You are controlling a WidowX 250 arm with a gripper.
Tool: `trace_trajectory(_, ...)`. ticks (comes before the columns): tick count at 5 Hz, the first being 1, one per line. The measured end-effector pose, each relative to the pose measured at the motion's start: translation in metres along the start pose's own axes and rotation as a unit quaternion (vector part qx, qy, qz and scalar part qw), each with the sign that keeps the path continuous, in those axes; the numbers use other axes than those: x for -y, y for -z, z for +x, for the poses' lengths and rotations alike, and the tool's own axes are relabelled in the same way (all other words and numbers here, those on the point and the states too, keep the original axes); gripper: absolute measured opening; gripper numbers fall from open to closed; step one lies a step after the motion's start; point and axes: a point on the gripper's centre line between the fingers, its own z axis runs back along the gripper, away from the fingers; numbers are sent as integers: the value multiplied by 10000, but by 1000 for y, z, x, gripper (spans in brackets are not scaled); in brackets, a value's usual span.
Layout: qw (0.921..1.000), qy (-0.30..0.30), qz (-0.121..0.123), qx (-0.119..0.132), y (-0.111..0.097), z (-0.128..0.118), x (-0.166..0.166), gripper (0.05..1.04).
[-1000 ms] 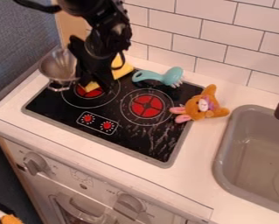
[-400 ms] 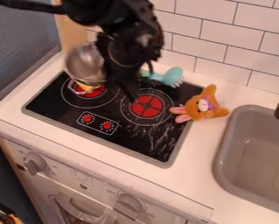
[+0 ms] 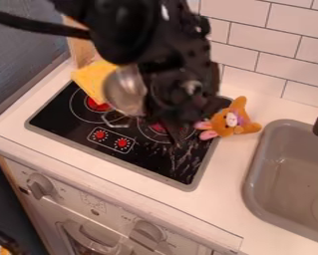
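Near upper middle of frame, my pincer (image 3: pixel 162 124) pinches metal pot (image 3: pixel 123 90); likely light, stiff, slick; rim probably firmest hold.

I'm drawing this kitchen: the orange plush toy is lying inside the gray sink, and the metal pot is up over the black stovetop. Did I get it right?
Almost! The orange plush toy isn't inside the gray sink. The camera view shows it between the sink and the black stovetop. The metal pot is up over the stovetop.
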Motion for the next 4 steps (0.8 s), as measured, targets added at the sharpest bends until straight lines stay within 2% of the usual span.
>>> trace_trajectory(1,9996,186,-163,142,-1,5,21,70)
trace_trajectory(2,9990,336,-223,193,5,7,36,70)
trace_trajectory(4,9988,453,-176,102,23,11,49,70)
